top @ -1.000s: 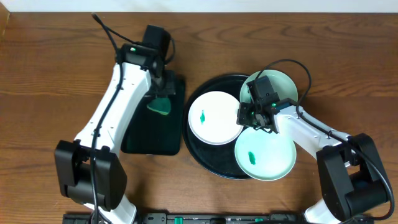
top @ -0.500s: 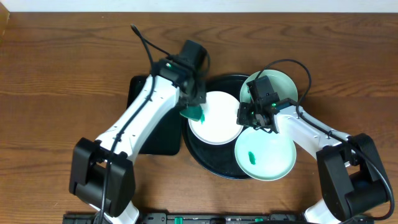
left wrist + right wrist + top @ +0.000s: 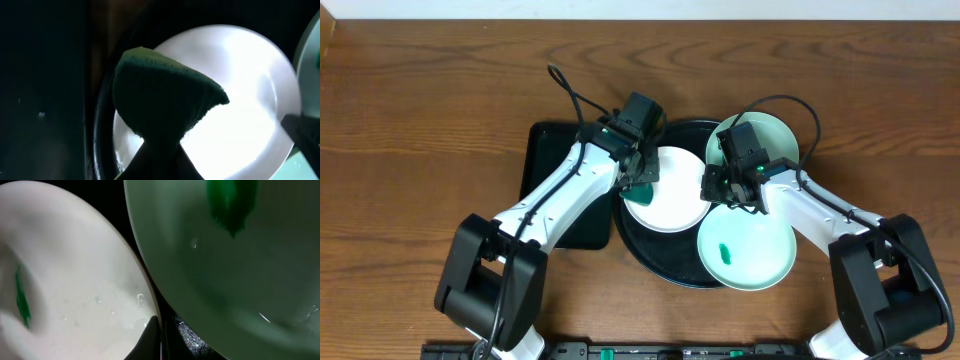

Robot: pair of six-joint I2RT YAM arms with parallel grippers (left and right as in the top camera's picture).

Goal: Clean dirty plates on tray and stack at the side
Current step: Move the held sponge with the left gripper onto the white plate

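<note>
A: Risk here?
B: The left gripper [image 3: 639, 181] is clamped on the green sponge [image 3: 162, 97], over the white plate [image 3: 672, 208] at its left rim. A sideways scrub could shove it into the mint plates [image 3: 750, 255] or up the round tray [image 3: 642, 255] rim.
A: And the right gripper [image 3: 722, 190]?
B: Jaws closed, tips at the white plate's right rim. Pinching or just bracing, can't tell.
A: Plates?
B: All three on the tray: white at the left edge, mint ones at the right.

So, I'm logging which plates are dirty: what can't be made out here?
Rear mint plate: overhead, the right arm covers part; smear unknowable.
White plate: left wrist, the sponge hides its left side.
Right tool: right wrist, cut off by the bottom edge; any grip unclear.
</note>
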